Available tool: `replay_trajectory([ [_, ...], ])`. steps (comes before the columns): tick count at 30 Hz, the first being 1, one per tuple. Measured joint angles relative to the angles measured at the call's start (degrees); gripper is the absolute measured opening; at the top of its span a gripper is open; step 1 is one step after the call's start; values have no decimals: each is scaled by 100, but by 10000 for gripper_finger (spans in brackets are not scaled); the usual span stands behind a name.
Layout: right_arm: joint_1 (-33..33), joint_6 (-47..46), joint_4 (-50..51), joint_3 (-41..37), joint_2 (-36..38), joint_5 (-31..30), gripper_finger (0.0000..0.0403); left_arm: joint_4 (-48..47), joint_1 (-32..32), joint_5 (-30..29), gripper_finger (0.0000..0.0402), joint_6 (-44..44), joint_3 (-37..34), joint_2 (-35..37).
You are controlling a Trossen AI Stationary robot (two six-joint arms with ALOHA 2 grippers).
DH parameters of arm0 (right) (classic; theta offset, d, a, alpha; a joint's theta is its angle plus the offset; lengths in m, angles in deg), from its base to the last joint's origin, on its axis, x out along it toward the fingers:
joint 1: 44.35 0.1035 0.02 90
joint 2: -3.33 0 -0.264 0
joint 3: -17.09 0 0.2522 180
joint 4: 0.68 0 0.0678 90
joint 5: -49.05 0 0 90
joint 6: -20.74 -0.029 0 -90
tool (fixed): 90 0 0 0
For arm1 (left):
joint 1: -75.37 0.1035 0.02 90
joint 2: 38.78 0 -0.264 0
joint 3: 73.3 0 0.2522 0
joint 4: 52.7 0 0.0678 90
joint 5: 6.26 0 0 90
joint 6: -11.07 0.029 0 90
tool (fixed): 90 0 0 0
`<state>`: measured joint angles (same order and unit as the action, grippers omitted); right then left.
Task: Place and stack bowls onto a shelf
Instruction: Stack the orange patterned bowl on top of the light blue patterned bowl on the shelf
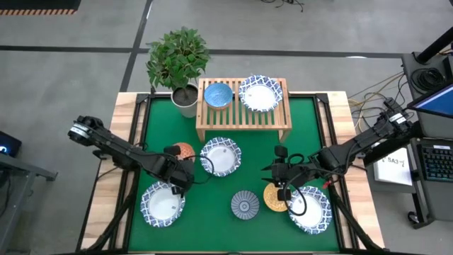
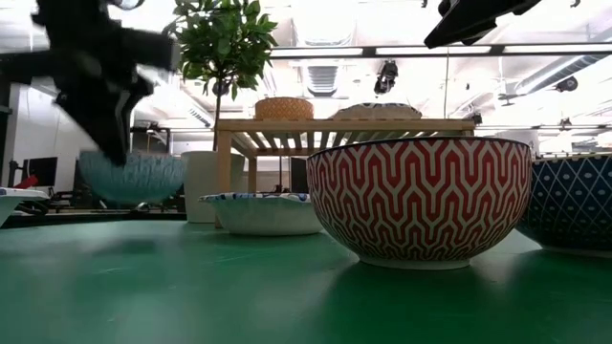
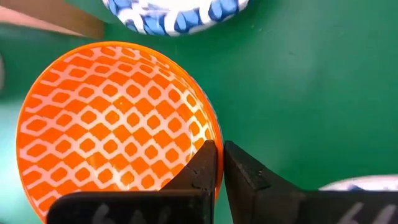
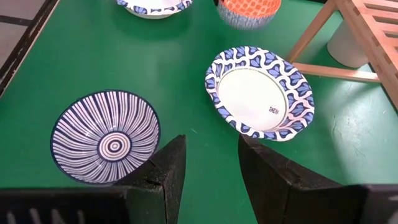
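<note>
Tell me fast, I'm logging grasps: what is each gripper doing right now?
Left gripper: shut on the orange bowl, fingers pinching its rim.
Right gripper: open, holding nothing, above the green table.

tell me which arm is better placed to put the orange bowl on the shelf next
Left. The left claw is closed on the rim of the orange bowl, just in front of the shelf. The right claw is open and empty above the green mat, nearer the striped bowl.
</note>
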<state>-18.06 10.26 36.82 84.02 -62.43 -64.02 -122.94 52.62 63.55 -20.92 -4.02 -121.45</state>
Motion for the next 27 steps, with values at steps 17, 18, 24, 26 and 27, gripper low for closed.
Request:
replay_trajectory([
  [17,13,216,5,-7,-2,13,137,-1566,357,-332,0,1949,2936,0],
  [18,13,219,5,-7,-2,13,137,-1562,441,-330,0,2093,3045,0],
  [24,11,211,134,-7,-2,13,137,-1617,1090,-581,0,3019,3550,-69],
  [26,11,157,214,-7,-2,6,137,-1652,1328,-636,0,3387,3717,-176],
  [27,11,141,228,-7,-2,1,137,-1654,1432,-636,0,3574,3809,-238],
])
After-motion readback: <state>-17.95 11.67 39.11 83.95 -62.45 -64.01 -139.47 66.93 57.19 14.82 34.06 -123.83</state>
